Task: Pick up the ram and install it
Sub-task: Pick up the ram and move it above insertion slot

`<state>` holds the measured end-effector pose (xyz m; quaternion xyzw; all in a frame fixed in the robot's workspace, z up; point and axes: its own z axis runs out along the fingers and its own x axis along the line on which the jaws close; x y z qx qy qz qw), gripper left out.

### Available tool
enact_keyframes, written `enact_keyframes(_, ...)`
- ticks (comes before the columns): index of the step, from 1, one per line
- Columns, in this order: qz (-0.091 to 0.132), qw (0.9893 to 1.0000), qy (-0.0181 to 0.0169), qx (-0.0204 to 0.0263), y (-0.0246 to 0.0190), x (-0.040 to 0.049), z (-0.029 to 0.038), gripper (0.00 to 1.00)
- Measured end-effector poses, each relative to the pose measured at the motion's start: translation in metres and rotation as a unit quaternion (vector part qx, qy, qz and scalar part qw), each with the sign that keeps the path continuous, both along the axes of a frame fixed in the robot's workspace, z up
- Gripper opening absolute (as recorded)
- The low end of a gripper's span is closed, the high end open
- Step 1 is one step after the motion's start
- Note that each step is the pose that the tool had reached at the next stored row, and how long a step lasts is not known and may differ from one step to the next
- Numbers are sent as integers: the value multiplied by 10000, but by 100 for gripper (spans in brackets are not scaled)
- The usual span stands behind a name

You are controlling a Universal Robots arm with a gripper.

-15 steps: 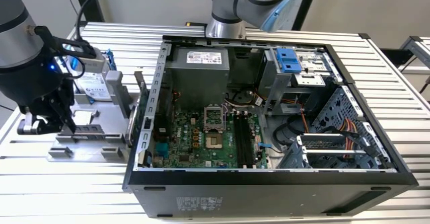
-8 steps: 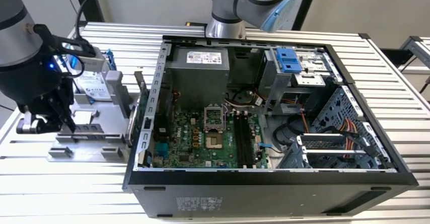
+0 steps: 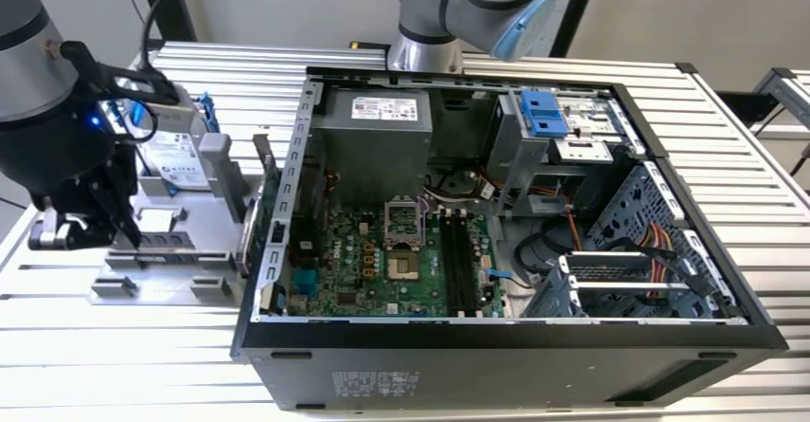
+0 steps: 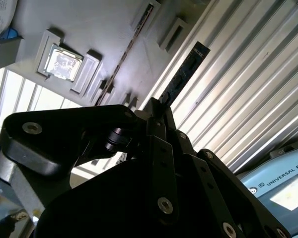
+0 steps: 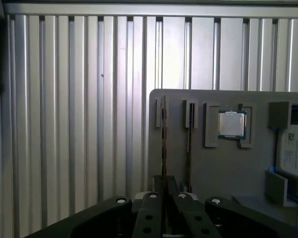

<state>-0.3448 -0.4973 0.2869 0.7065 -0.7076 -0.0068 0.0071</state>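
The ram (image 4: 186, 72) is a thin dark stick seen edge-on, held between my fingers in both wrist views, also as ram (image 5: 163, 144). My gripper (image 4: 156, 106) is shut on its lower part, and the rest sticks out past the fingertips. In the exterior view my gripper (image 3: 127, 232) hangs over the grey holder plate (image 3: 165, 284), at that view's left of the open computer case. I cannot tell whether the ram has left its slot in the plate. The motherboard's long black slots (image 3: 458, 261) lie inside the case, apart from my gripper.
A second stick (image 5: 190, 130) stands in the neighbouring holder. A processor chip (image 5: 232, 124) and a hard drive (image 5: 294, 153) also sit on the plate. The case wall (image 3: 272, 242) rises between plate and motherboard. Another arm's base (image 3: 424, 52) stands behind the case.
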Motion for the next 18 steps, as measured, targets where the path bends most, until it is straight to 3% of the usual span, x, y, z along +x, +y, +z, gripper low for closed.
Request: enact_keyframes(18, 0, 10000, 0, -2, 0, 0, 95, 0)
